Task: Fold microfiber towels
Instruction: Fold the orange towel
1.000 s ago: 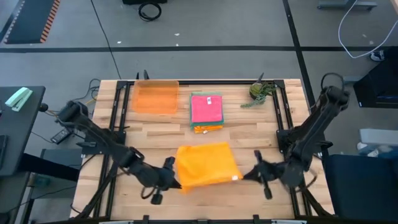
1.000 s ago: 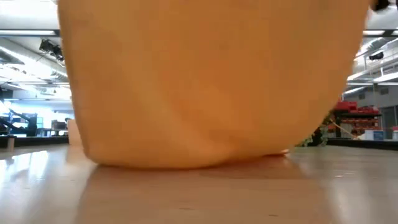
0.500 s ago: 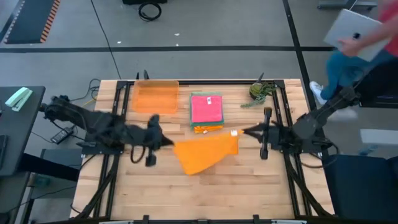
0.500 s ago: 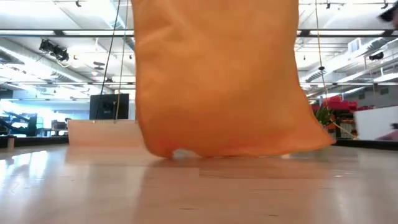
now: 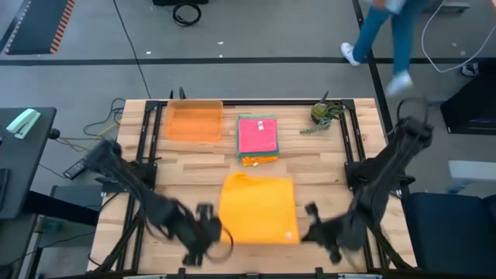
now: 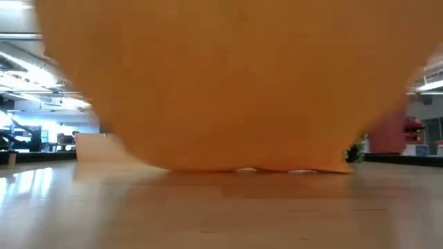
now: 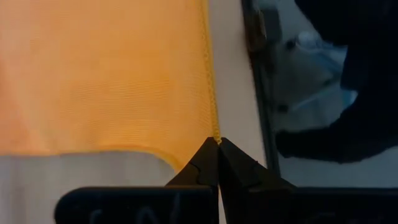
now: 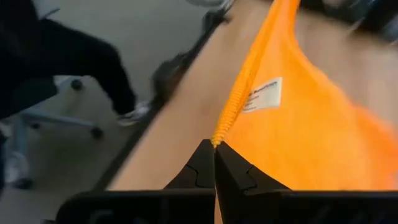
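Observation:
An orange microfiber towel [image 5: 258, 208] is spread between my two grippers over the table's near middle. Its white tag [image 8: 264, 94] sits by the near right corner. My left gripper [image 5: 218, 233] is shut on its near left corner, my right gripper [image 5: 304, 230] on its near right corner. In the low view the towel [image 6: 228, 83] fills the picture, and its lower edge [image 6: 277, 168] touches the tabletop. A stack of folded towels with a pink one [image 5: 257, 135] on top lies at the far middle. My left gripper pinches the hemmed near left corner [image 7: 216, 134] between its two shut fingers, which slant down from the table's near left. The hem runs straight away from the tips. The cloth's far part [image 5: 256, 182] lies on the table. My right gripper pinches the hemmed near right corner [image 8: 219, 137] between its two shut fingers, just beside the white tag, slanting down from the table's near right. The hem runs taut away from the tips, and the towel's far part rests on the table.
A translucent orange tray [image 5: 194, 121] stands at the far left, next to the towel stack. A small plant [image 5: 325, 115] sits at the far right. A person [image 5: 387, 31] walks on the floor beyond the table. Bare wood lies left and right of the spread towel.
Both grippers swung up toward the far edge, lifting the towel so that it hung bunched between them. They then came back down toward the near edge. The towel is now spread out flat and wide, its far part laid on the table. Both stayed shut.

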Available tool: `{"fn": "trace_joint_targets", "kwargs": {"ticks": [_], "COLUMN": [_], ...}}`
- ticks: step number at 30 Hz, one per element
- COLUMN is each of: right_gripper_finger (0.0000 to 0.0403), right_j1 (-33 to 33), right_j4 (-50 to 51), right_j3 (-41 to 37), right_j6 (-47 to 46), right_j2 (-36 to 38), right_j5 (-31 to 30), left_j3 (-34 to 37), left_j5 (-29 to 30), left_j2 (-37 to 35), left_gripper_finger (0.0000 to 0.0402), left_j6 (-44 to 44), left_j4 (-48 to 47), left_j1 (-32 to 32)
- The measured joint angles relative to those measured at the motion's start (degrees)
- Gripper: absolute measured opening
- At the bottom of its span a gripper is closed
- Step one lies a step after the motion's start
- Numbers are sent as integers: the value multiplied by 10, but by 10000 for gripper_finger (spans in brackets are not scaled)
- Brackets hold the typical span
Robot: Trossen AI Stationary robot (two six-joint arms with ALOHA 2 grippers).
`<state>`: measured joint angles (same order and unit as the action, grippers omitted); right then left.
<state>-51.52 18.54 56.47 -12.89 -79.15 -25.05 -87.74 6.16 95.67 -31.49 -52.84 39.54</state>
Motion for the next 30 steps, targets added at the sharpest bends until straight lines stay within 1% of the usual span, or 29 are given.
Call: {"fn": "trace_joint_targets", "kwargs": {"ticks": [4,6,8,11,13,17,19,22,24,26,27,30], "right_gripper_finger": [2,2,2,2,2,2,2,2,2,2,2,2], "right_j1": [-53,-66,-71,-71,-65,-47,-34,-8,18,56,78,144], "right_j4": [-89,-122,-119,-103,-95,-57,-34,-29,-36,-54,-65,-87], "right_j3": [0,1,6,12,12,12,13,13,13,13,13,14], "right_j6": [-83,-108,-125,-120,-95,-11,45,166,260,338,366,436], "right_j2": [-109,-146,-163,-150,-120,-26,35,123,178,227,248,293], "right_j5": [-7,-13,-41,-65,-82,-125,-157,-213,-233,-234,-231,-193], "left_j3": [0,-2,-9,-18,-32,-104,-153,-222,-264,-295,-309,-347], "left_j5": [-7,-36,-48,-42,4,138,201,278,311,333,337,339], "left_j2": [95,126,140,137,121,78,60,31,19,14,13,13], "left_gripper_finger": [7,4,4,5,4,4,4,4,4,4,4,4], "left_j6": [-9,-7,-4,23,54,126,161,204,239,274,294,362], "left_j4": [80,113,110,82,31,-86,-134,-179,-193,-214,-215,-219], "left_j1": [42,47,47,35,30,16,5,-15,-37,-64,-80,-127]}}
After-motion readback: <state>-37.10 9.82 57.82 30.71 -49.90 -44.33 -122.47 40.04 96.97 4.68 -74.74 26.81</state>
